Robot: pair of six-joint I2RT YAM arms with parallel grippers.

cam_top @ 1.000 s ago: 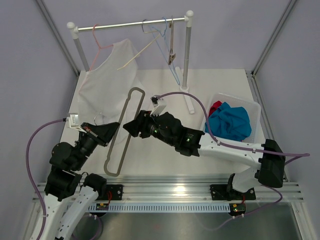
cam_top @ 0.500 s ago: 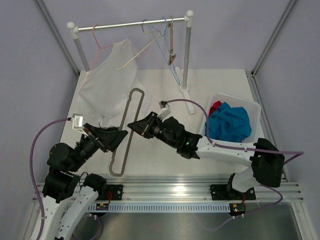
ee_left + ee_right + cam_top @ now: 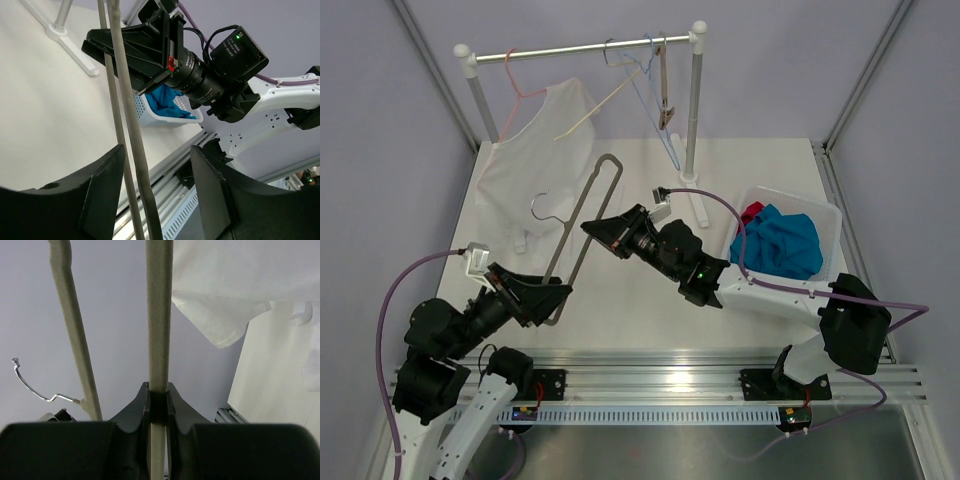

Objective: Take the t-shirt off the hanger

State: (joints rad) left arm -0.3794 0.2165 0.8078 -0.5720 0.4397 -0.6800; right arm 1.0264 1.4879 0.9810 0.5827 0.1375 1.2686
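Observation:
The grey hanger [image 3: 603, 185] is lifted off the table and tilts from back right to front left, its metal hook [image 3: 544, 205] pointing left. My right gripper [image 3: 591, 229] is shut on one of its bars [image 3: 159, 315], clamped between the fingers [image 3: 141, 405]. My left gripper [image 3: 558, 293] stands open around the hanger's lower end. Both bars [image 3: 131, 130] pass between its fingers [image 3: 102, 195] without being pinched. The white t-shirt [image 3: 535, 160] drapes at the back left under the rail, off the grey hanger, and shows in the right wrist view [image 3: 235, 285].
A clothes rail [image 3: 580, 47] on two posts spans the back and carries pink, wooden and blue hangers [image 3: 650, 90]. A white basket [image 3: 832, 216] with blue and red cloth [image 3: 780, 245] stands at the right. The right post's foot [image 3: 698, 205] lies near my right arm.
My right gripper shut on the grey hanger and raised it toward the back. My left gripper let go, opened and drew back toward the near edge.

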